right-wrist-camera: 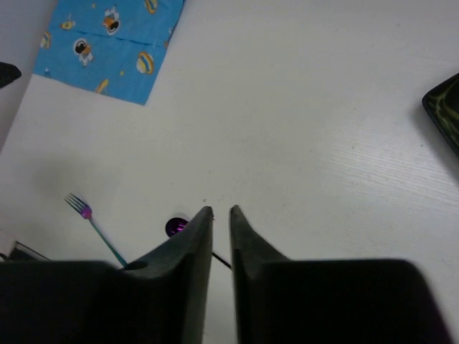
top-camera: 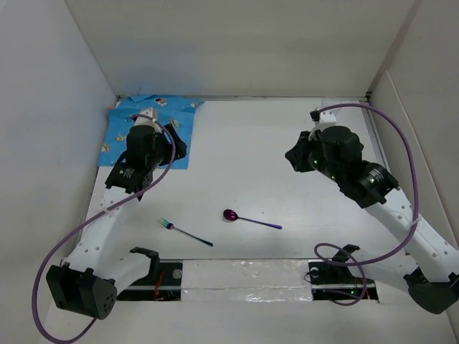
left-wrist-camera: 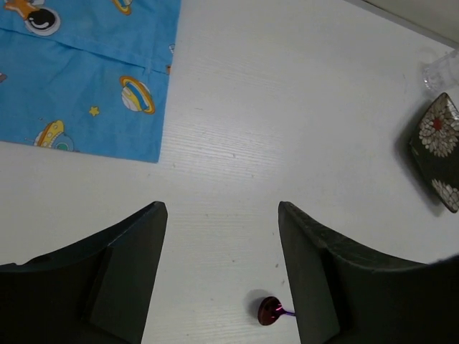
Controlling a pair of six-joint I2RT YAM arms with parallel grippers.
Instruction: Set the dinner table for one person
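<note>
The white dinner table (top-camera: 244,158) carries a blue space-print placemat (top-camera: 118,132) at the back left. A purple spoon (top-camera: 251,220) and a teal fork with purple tines (top-camera: 185,233) lie near the front middle. My left gripper (top-camera: 177,146) hangs over the placemat's right edge, open and empty (left-wrist-camera: 222,206); the placemat (left-wrist-camera: 79,79) and the spoon bowl (left-wrist-camera: 270,310) show below it. My right gripper (top-camera: 295,159) is at the right, shut and empty (right-wrist-camera: 221,209), above the table, with the spoon (right-wrist-camera: 175,227) and fork (right-wrist-camera: 93,222) in its view.
A dark mosaic-patterned plate (left-wrist-camera: 437,150) and a clear glass (left-wrist-camera: 443,70) sit at the far right, under the right arm in the top view. The plate's edge shows in the right wrist view (right-wrist-camera: 445,107). White walls surround the table.
</note>
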